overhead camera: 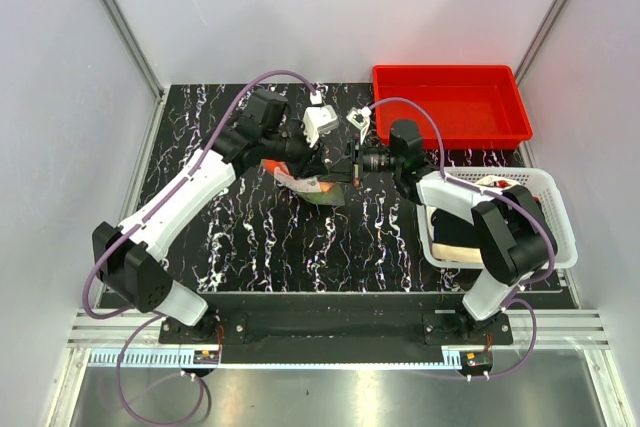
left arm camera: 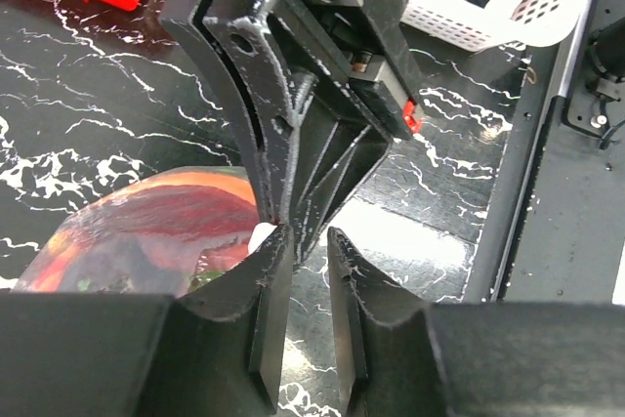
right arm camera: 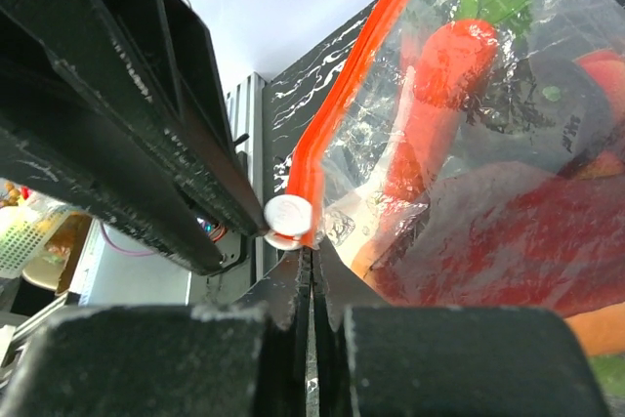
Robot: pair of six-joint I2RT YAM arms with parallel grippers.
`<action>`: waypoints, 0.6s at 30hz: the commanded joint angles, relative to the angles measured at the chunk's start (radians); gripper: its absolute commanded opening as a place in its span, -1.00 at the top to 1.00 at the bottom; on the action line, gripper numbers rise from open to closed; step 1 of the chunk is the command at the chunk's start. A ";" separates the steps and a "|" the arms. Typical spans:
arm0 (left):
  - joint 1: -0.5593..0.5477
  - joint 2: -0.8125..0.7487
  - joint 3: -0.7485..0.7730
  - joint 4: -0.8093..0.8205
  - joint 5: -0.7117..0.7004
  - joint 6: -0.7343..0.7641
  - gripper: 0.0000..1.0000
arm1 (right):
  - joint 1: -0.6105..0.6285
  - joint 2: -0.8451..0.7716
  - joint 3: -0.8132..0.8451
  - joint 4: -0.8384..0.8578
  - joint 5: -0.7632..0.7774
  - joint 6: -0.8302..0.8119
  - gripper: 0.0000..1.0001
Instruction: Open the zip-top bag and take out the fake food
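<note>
Bag-opening step: right gripper (right arm camera: pixel 309 263) clamps the zip-top bag (right arm camera: pixel 439 173) at its corner; left gripper (left arm camera: pixel 311 241), jaws slightly apart, must next catch the white zip tab (right arm camera: pixel 287 214).

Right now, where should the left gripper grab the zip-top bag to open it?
Probably the small white tab ending the orange-red zip strip, approached from opposite the right gripper, which pinches the zip-top bag right beside it. The tab juts out past the strip.

Clear zip-top bag (overhead camera: pixel 306 185), orange-red zip strip (right arm camera: pixel 359 65) along mouth, is held up above table, near its centre, slightly toward 9 o'clock. Inside: fake food (right arm camera: pixel 518 212) (orange carrot (right arm camera: pixel 439 95) with green top, red pieces, dark round piece).
</note>
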 commanded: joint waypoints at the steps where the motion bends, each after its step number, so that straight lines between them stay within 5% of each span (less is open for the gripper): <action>1: 0.001 0.015 0.014 0.038 -0.076 0.016 0.42 | 0.006 -0.004 0.057 0.073 -0.039 0.022 1.00; 18: 0.001 0.021 0.008 0.040 -0.063 0.025 0.33 | 0.007 0.006 0.049 0.095 -0.049 0.036 1.00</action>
